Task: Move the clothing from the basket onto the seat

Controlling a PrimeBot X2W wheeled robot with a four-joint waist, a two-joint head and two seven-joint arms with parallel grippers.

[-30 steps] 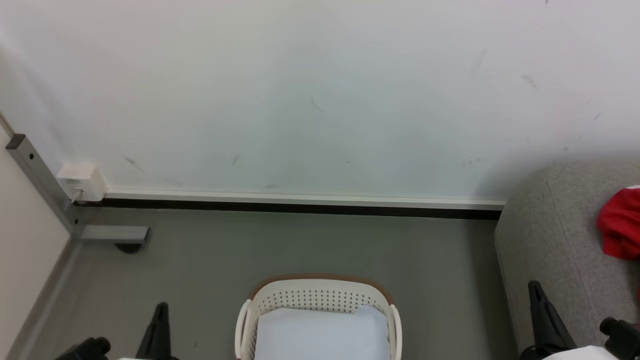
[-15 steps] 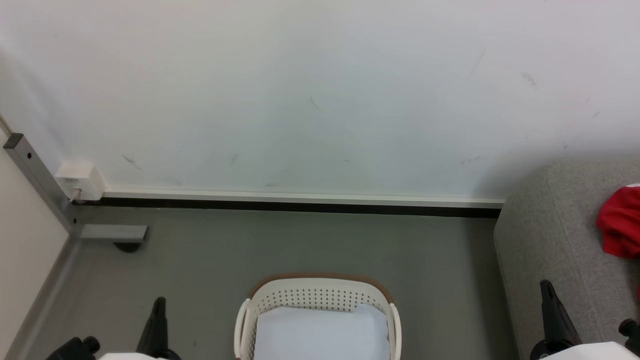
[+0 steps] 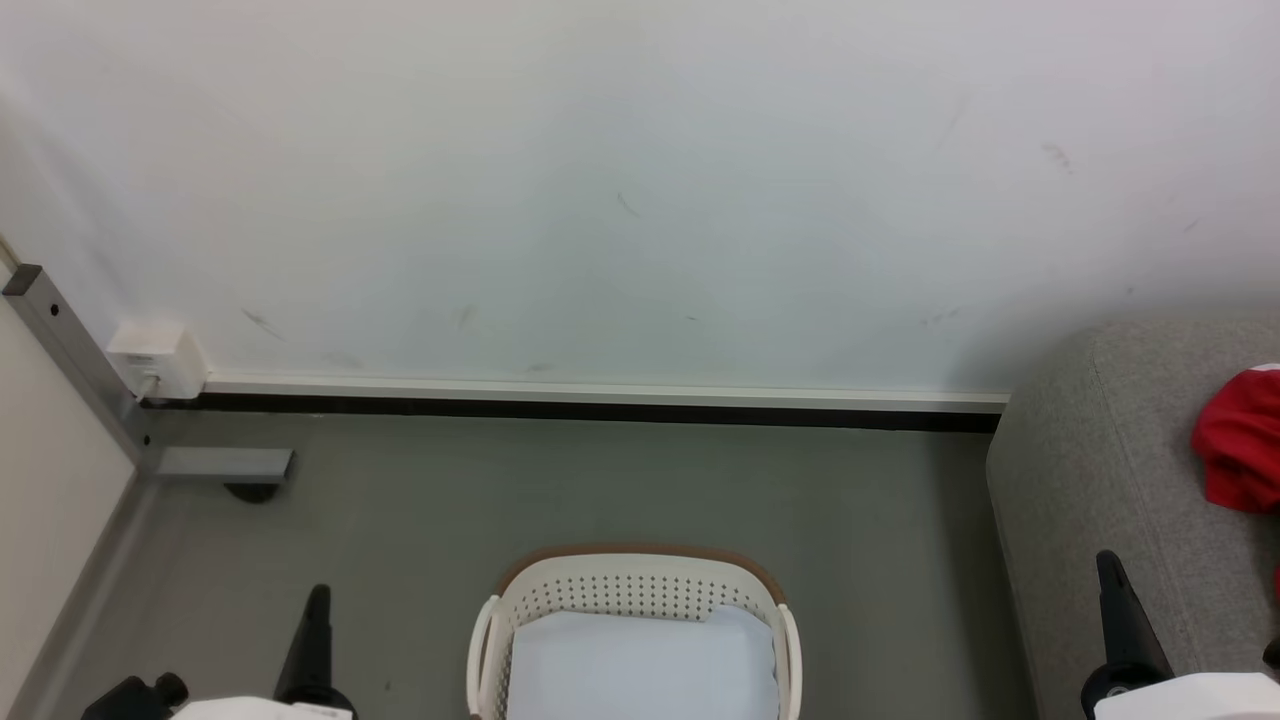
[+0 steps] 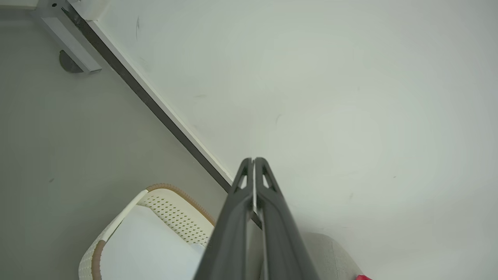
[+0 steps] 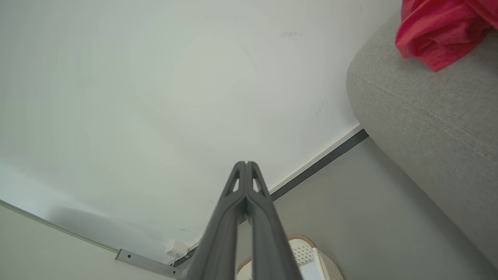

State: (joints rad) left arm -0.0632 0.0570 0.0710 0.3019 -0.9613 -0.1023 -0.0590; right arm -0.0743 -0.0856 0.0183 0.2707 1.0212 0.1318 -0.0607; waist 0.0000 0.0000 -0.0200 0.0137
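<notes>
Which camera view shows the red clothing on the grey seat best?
The right wrist view: the clothing lies on the seat with its folds plain. The head view cuts it at the right edge; the left wrist view catches a tiny red corner at the bottom.

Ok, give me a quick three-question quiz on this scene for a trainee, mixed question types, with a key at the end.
1. True or false: the red clothing lies in the basket.
2. The left pincer and the right pincer are: A) open, B) shut and empty, C) shut on fabric.
3. Fill in: in the head view, the seat stands to the basket's ____.

Key: 1. False, it lies on the seat. 2. B. 3. Right.
</notes>
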